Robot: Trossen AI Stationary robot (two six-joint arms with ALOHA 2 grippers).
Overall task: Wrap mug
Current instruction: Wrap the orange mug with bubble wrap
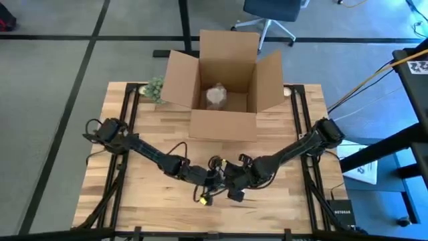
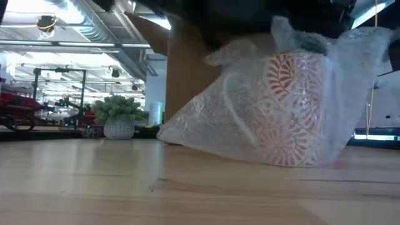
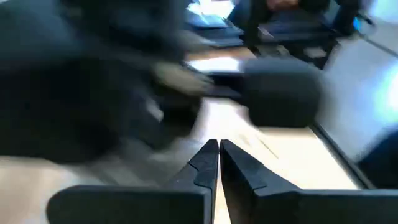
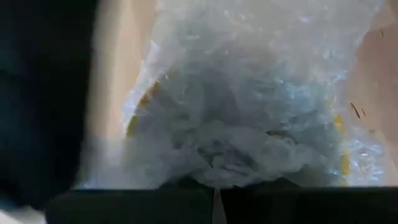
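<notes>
The wooden surface [image 1: 147,201] carries an open cardboard box [image 1: 224,84] at its far edge, with a wrapped bundle [image 1: 217,96] already lying inside, and a small potted plant [image 1: 154,87] just beside the box toward the far left corner. Both arms reach in to meet near the middle of the front edge. There the mug [image 2: 294,106], white with a red leaf pattern, stands upright on the surface with bubble wrap [image 2: 219,122] drawn up loosely around it and trailing off to one side.

The right tool [image 1: 235,192] hangs over the mug's top with its fingers pinched on the gathered wrap. The left tool [image 1: 202,178] is just beside it, fingers closed together with nothing between them.

I'd say the wrapping is partly done: the trailing flap looks loose. The next move probably calls for the left tool to open, catch that flap and fold it snugly over while the right holds.
</notes>
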